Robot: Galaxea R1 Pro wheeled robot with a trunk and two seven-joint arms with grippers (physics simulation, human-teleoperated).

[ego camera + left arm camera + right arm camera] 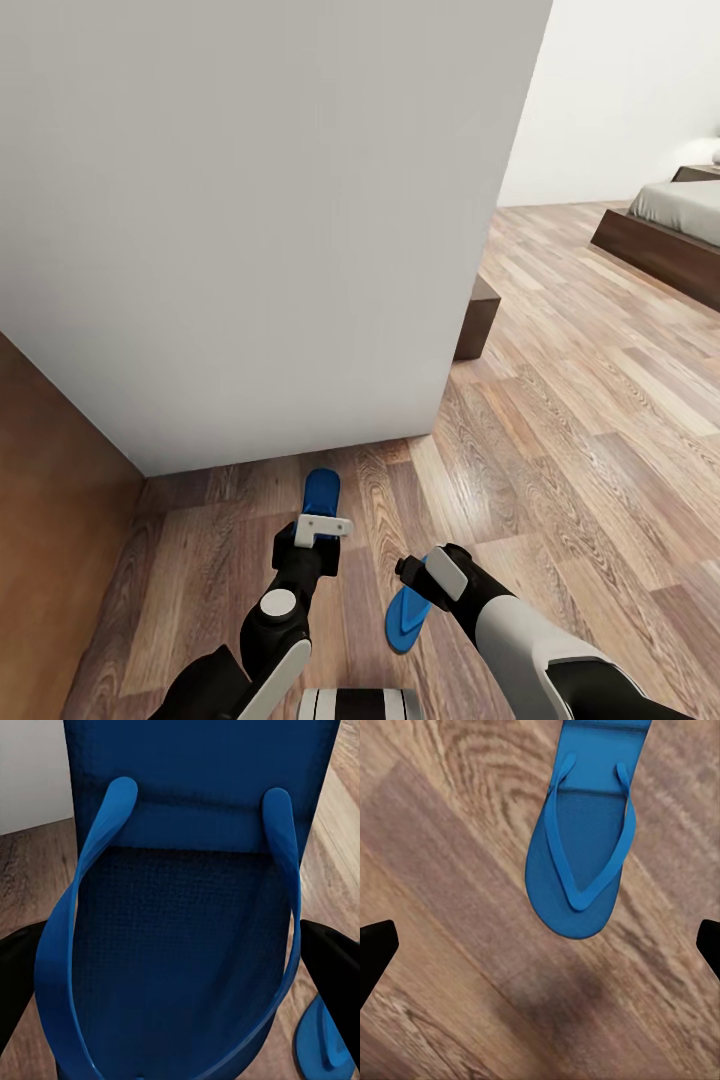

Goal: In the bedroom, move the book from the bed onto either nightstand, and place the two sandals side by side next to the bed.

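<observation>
Left gripper (322,528) pinches one sandal (321,492) (strap side facing its camera); right gripper (437,578), jaws spread, hovers over the other sandal (582,847) on the floor (560,400)

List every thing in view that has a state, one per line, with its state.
Left end effector: shut on first sandal.
First sandal: held off the floor between the fingers, straps toward the left wrist camera.
Right end effector: open, holding nothing, above the second sandal.
Second sandal: flat on the wood floor, straps up.
Bed: far off at right, grey mattress bare where seen.
</observation>
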